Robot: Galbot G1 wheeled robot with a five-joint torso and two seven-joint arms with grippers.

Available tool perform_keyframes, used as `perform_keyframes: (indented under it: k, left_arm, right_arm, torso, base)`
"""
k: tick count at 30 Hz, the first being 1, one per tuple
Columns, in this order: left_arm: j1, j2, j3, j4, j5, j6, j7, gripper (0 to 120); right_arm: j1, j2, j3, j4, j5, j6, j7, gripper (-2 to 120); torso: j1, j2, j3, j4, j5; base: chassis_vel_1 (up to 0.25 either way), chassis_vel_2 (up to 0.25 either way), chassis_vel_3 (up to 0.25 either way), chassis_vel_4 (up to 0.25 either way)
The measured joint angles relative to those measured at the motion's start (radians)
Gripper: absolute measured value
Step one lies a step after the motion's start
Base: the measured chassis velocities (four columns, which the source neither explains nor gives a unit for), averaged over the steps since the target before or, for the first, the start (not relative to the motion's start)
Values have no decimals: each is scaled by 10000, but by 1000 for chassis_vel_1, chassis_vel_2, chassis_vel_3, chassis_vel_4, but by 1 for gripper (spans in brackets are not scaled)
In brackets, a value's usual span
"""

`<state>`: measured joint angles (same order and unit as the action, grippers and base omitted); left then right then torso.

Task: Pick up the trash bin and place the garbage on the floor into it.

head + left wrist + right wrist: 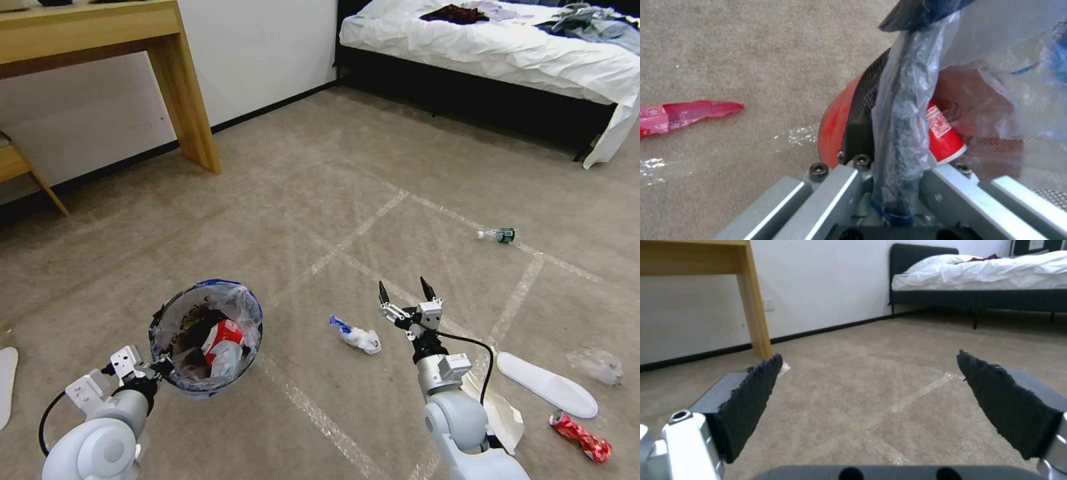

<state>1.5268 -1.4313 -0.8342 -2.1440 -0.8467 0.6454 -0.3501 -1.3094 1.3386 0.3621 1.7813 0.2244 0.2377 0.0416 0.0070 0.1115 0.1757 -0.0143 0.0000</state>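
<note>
The trash bin [205,337], red below a black rim [906,110] and lined with a clear blue-edged bag, hangs just above the floor [320,193] at the lower left. My left gripper [162,365] [898,146] is shut on its near rim and bag. Inside lies a red-white carton [945,133] with dark scraps. My right gripper [405,288] [869,356] stands open and empty a little right of a crumpled white-and-blue paper [357,335]. More garbage lies around: a clear green-labelled bottle [499,235], a crushed red can [580,437], and a red wrapper [684,113] beside the bin.
A wooden desk leg [190,107] stands at the back left and a white-sheeted bed [507,47] at the back right. A white slipper [547,383], crumpled clear plastic [595,363] and a pale flat piece [500,410] lie near my right arm. Another slipper [5,380] lies far left.
</note>
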Motion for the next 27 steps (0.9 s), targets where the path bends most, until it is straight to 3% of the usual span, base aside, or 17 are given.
perform_keyframes:
  k: [23,27]
  left_arm:
    - [-81,-22,1,82,-28,-11,0,0]
    - [-47,-23,16,73,-5,-18,0,0]
  right_arm:
    - [60,-123,12,43,83,-12,24,100]
    - [228,-468,-96,244,83,-619,107,100]
  torso:
    - [-1,0,-1,0,0]
    - [-1,0,-1,1,1]
  base:
    - [-2,2,0,-2]
    - [0,0,0,0]
